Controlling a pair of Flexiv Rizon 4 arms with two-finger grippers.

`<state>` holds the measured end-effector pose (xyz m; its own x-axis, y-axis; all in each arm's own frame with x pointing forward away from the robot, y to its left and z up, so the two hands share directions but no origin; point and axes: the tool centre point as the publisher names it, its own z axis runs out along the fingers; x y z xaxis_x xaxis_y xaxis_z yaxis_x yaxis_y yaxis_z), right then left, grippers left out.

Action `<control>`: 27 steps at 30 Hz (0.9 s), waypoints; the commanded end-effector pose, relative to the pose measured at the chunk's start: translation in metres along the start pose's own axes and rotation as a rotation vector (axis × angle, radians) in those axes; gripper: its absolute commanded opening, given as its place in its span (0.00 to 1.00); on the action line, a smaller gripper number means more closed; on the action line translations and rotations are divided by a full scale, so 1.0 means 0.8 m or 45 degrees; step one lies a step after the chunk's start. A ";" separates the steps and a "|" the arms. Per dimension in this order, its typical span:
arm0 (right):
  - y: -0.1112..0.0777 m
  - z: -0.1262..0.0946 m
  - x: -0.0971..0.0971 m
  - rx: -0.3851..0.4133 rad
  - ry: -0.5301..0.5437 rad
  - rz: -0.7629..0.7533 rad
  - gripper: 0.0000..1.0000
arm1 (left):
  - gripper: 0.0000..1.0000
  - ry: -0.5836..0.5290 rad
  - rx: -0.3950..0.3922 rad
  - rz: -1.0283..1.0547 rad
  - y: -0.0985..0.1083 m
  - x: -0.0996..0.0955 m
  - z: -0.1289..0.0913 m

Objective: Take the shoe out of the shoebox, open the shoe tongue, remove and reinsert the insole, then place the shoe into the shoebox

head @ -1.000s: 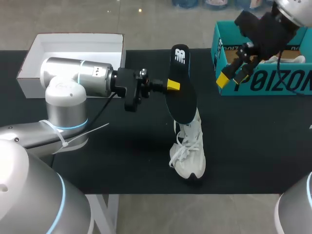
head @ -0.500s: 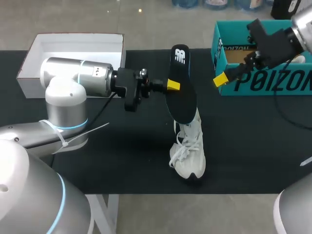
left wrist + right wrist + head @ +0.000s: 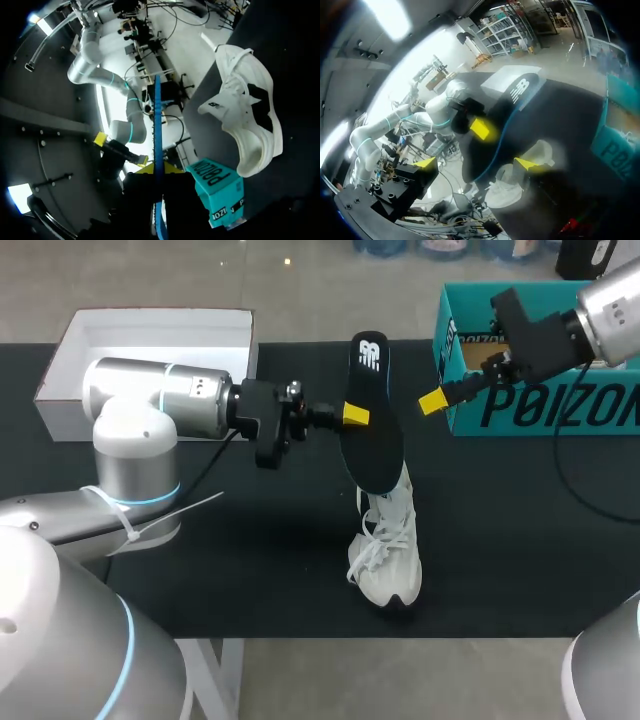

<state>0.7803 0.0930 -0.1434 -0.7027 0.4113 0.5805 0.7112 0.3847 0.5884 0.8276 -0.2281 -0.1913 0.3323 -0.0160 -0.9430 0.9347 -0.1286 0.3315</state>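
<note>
Swinging leftward from over the teal shoebox (image 3: 540,412), the right gripper (image 3: 432,400) is nearing the insole with its fingers spread and empty. The left gripper (image 3: 354,416) is pinching the black insole (image 3: 375,445) by its edge, holding it roughly flat over the white sneaker (image 3: 388,552), which is lying mid-table. The insole is probably behaving light and floppy, so a mid-length pinch looks safest.

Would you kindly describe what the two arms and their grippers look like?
The left arm and right arm are silver-grey cylinders with light-blue joint rings and black cables. The left gripper and right gripper are black with yellow tips.
</note>
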 end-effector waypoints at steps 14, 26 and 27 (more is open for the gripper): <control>0.022 0.051 -0.043 0.036 0.041 0.012 1.00 | 0.00 -0.003 -0.003 0.004 0.001 0.002 0.002; 0.027 0.075 -0.051 0.028 0.090 0.031 1.00 | 0.00 -0.003 -0.003 0.004 0.001 0.002 0.002; 0.028 0.076 -0.051 0.020 0.094 0.036 1.00 | 0.00 -0.003 -0.003 0.004 0.001 0.002 0.002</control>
<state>0.8212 0.1292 -0.1846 -0.6830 0.3645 0.6330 0.7293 0.3887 0.5630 0.8276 -0.2282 -0.1913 0.3322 -0.0161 -0.9431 0.9347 -0.1286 0.3315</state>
